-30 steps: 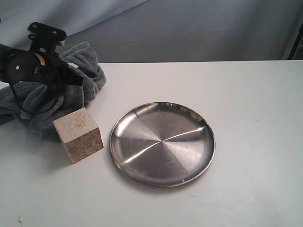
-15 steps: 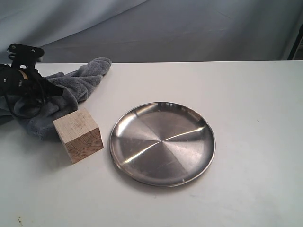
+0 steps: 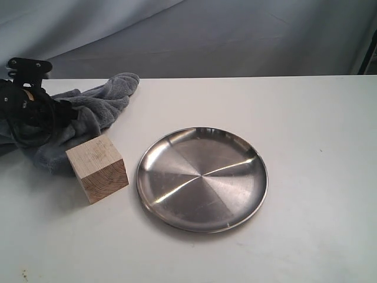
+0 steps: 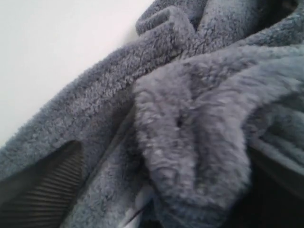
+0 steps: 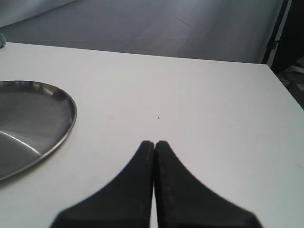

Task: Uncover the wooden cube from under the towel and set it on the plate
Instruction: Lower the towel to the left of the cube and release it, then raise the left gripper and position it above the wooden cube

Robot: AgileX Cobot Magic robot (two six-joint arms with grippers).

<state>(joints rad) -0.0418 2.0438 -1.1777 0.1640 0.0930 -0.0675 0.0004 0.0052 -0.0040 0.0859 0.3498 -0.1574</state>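
Observation:
The wooden cube (image 3: pixel 98 168) stands uncovered on the white table, just left of the steel plate (image 3: pixel 177 138), which holds nothing. Behind the cube the grey-blue towel (image 3: pixel 97 109) lies bunched up, with its front fold touching the cube's back. My left gripper (image 3: pixel 42 118) is sunk into the towel's left part. In the left wrist view the towel (image 4: pixel 190 118) fills the frame, and the ribbed fingers (image 4: pixel 40 185) stand wide apart with fleece bulging between them, so that gripper (image 4: pixel 156 194) is open. My right gripper (image 5: pixel 155 143) is shut on nothing above bare table, beside the plate (image 5: pixel 66 109).
A grey cloth backdrop (image 3: pixel 235 35) hangs behind the table's far edge. The white table (image 3: pixel 318 177) stretches bare to the right of the plate. In the right wrist view the table's right edge (image 5: pixel 285 95) borders a dark gap.
The left arm carried the towel's raised fold leftward and down off the cube's side; the towel now lies lower and flatter. Over the last half second little moved. Cube and plate stayed put.

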